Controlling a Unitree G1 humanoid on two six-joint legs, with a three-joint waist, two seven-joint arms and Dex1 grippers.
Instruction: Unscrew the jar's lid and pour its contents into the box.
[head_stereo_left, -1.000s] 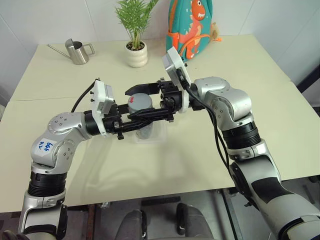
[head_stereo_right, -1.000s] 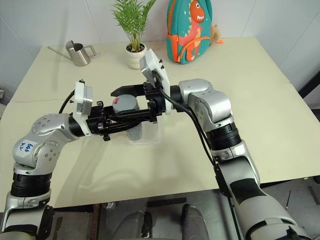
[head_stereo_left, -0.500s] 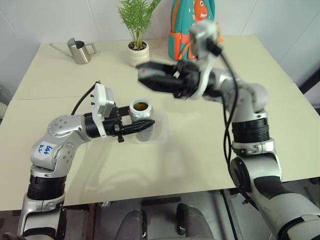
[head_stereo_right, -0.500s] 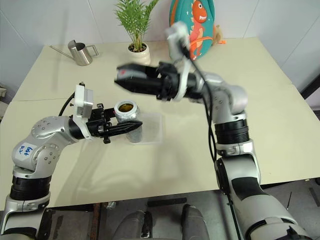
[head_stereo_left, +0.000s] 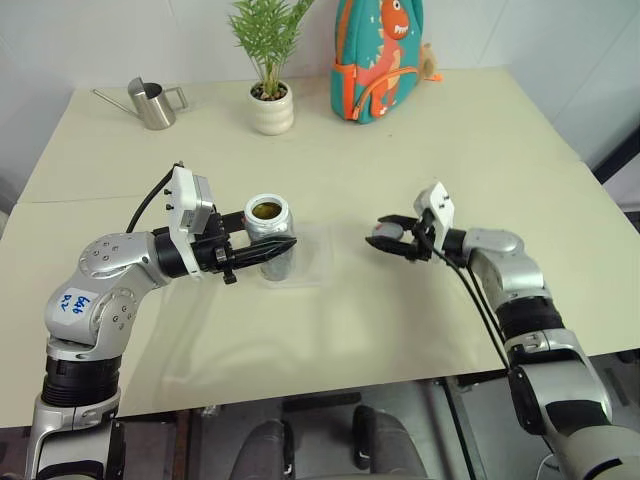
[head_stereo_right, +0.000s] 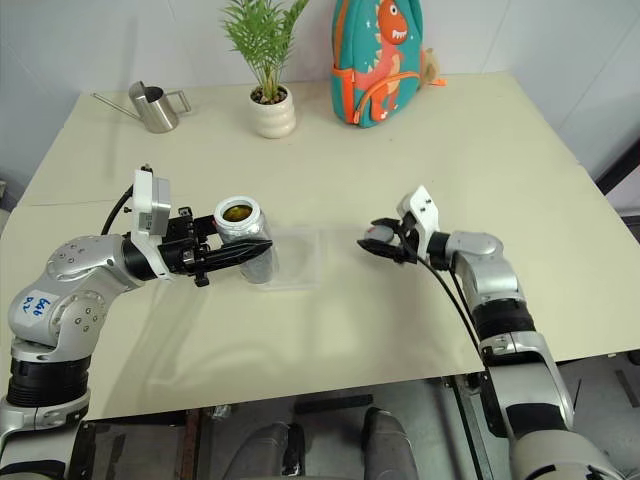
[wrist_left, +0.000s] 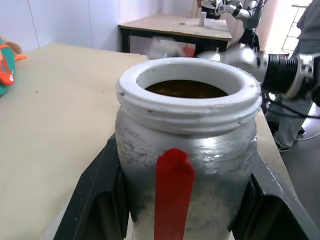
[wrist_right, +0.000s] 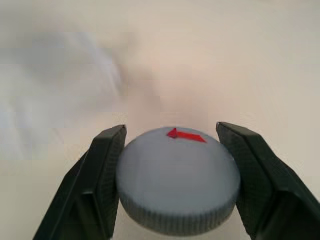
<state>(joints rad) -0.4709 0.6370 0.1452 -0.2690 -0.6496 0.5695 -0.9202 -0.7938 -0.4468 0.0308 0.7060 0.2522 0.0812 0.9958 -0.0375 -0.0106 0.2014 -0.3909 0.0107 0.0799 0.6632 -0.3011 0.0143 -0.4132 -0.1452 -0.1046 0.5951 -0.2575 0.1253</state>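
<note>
On the beige table (head_stereo_left: 400, 150), left pincer (head_stereo_left: 283, 247) grips open jar (head_stereo_left: 268, 232); right pincer (head_stereo_left: 382, 240) pinches grey lid (wrist_right: 177, 177).

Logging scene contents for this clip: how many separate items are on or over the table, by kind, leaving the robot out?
Jar: 1
Lid: 1
Clear box: 1
Watering can: 1
Potted plant: 1
Backpack: 1
Total: 6

Cream table (head_stereo_left: 480, 140) w/ white wall (head_stereo_left: 100, 40) behind; second table (wrist_left: 165, 25) w/ black frame further back.
</note>
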